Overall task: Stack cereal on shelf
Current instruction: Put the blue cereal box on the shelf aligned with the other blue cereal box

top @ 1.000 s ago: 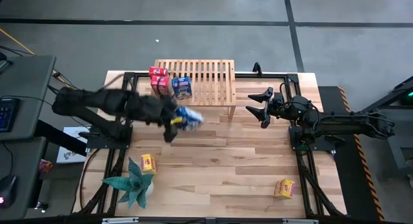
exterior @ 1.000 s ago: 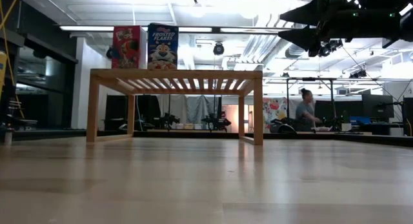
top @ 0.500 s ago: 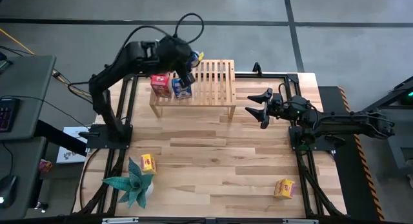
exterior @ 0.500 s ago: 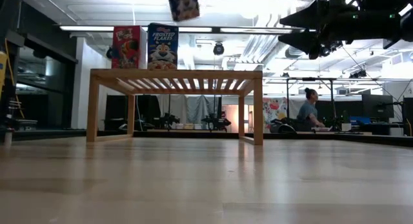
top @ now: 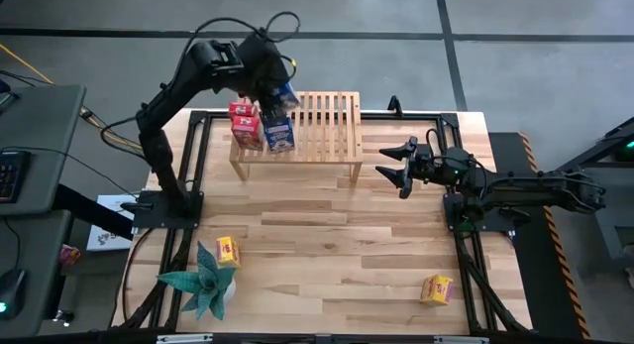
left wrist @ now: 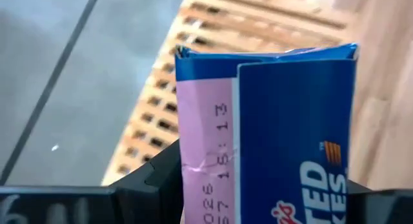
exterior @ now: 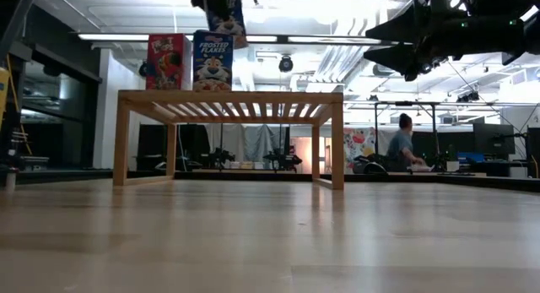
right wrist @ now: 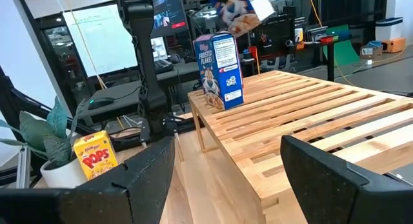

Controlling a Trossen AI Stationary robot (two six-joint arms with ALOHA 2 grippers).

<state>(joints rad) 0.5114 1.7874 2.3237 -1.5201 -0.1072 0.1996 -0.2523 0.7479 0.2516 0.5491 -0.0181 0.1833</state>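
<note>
Cereal sits in three places: a yellow box (top: 228, 250) lies by the teal plant (top: 201, 281) on the table (top: 327, 245), red boxes (top: 245, 123) and a blue box (top: 280, 135) stand upright on the shelf (top: 327, 121), where the left gripper (top: 275, 91) hovers, jaws clamping a second blue box (left wrist: 284, 127) tilted, probably for stacking. The right gripper (top: 396, 168) waits beside the shelf, jaws spread, empty. Another yellow box (top: 437, 288) lies farthest right.
</note>
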